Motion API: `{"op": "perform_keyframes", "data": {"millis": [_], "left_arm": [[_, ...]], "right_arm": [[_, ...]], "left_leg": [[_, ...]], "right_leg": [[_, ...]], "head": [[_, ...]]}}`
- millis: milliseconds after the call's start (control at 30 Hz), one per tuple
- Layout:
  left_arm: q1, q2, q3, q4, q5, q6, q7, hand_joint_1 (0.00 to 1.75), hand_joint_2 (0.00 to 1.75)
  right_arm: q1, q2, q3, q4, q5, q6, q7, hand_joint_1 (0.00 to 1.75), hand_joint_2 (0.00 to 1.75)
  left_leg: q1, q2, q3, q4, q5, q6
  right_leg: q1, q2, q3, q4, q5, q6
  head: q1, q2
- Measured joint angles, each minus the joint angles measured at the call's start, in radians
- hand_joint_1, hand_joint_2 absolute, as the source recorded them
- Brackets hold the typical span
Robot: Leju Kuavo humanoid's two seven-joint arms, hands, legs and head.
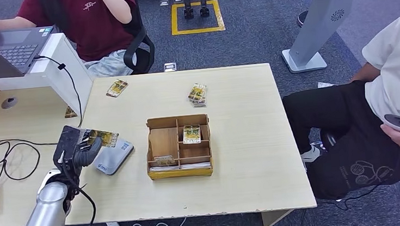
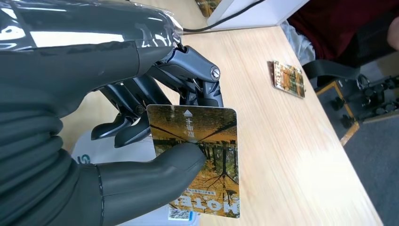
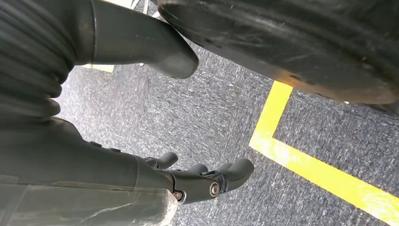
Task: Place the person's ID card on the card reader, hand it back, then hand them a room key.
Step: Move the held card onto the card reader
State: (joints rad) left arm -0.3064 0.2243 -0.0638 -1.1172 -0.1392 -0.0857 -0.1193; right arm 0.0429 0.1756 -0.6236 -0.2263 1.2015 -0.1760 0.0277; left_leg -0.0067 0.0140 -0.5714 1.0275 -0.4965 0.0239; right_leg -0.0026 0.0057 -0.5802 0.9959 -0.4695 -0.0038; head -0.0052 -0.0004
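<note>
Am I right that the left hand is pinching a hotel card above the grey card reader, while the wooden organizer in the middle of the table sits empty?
Not quite: the wooden organizer is not empty. The head view shows a card standing in one of its compartments and more along its front. The rest holds: the left hand pinches the hotel card above the grey card reader.

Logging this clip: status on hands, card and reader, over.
Left hand pinches a card above the grey card reader. Right hand hangs open over carpet, holding nothing. Nothing blocking the reader; wooden organiser sits beside it.
</note>
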Motion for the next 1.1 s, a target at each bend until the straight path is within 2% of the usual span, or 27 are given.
{"op": "perform_keyframes", "data": {"millis": [467, 1100], "left_arm": [[0.130, 0.014, -0.006, -0.109, -0.054, -0.041, -0.013, 1.75, 1.75], [0.099, -0.015, -0.044, -0.070, -0.173, 0.097, 0.011, 1.75, 1.75]], "right_arm": [[0.000, -0.002, -0.035, 0.000, 0.023, 0.005, 0.000, 0.00, 1.75], [-0.008, 0.003, -0.047, 0.000, 0.050, 0.001, 0.001, 0.00, 1.75]], "left_leg": [[0.000, 0.000, 0.000, 0.000, 0.000, 0.000], [0.000, 0.000, 0.000, 0.000, 0.000, 0.000]], "right_leg": [[0.000, 0.000, 0.000, 0.000, 0.000, 0.000], [0.000, 0.000, 0.000, 0.000, 0.000, 0.000]], "head": [[0.000, 0.000], [0.000, 0.000]]}}
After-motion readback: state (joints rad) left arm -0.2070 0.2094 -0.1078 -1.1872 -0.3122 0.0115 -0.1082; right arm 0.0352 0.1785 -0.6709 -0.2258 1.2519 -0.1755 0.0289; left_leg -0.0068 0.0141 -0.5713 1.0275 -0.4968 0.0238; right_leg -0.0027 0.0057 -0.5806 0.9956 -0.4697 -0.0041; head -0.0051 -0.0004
